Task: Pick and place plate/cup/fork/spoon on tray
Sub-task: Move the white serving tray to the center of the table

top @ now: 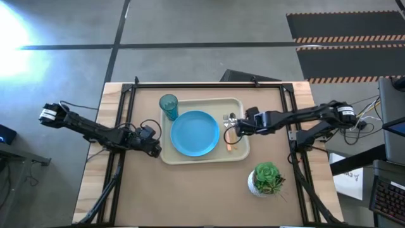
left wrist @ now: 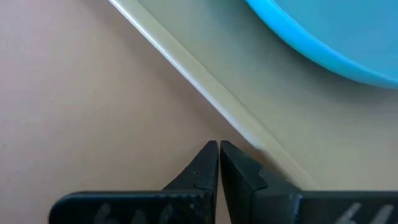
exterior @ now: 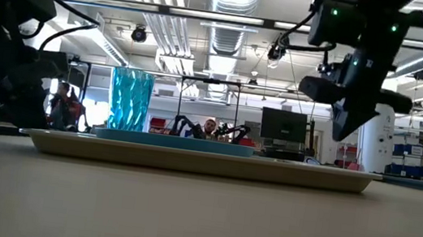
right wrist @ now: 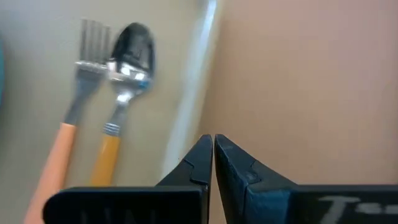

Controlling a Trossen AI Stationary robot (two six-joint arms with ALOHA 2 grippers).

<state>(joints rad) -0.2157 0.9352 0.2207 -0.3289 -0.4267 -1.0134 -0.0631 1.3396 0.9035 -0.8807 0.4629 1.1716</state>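
The cream tray [top: 204, 161] lies in the middle of the table. On it rest the sky-blue plate [top: 195, 133], the teal cup [top: 168, 106] upright at its far left corner, and the fork [right wrist: 74, 118] and spoon [right wrist: 127, 68] side by side along its right edge, orange handles toward the near side. My left gripper [left wrist: 219, 146] is shut and empty, low over the table just outside the tray's left rim [left wrist: 205, 87]. My right gripper [right wrist: 213, 140] is shut and empty, raised above the tray's right rim [right wrist: 189, 118], beside the spoon.
A green plant in a white pot [top: 267, 178] stands on the table near the front right, close to my right arm. A black frame [top: 209, 84] runs along the table's far and side edges. Bare brown tabletop [top: 190, 196] lies in front of the tray.
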